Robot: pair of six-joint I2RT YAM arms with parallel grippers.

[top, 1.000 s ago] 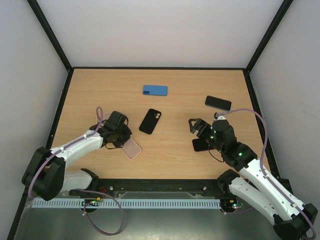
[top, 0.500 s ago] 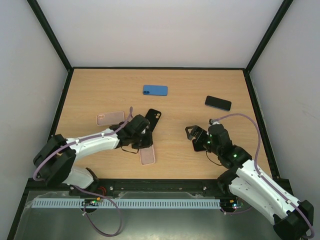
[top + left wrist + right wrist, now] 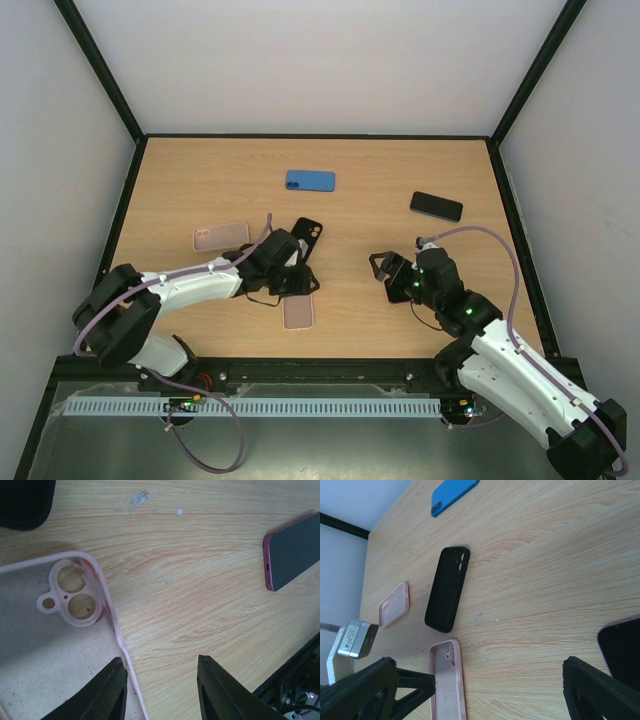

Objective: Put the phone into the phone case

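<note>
Lying flat: six phones (image 3: 436, 206) and cases (image 3: 298, 312)

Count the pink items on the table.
3: empty pink phone case front-centre; flat pink rectangular slab at left; pink-edged dark-screen phone by the right tool, obscured in the top view.
</note>
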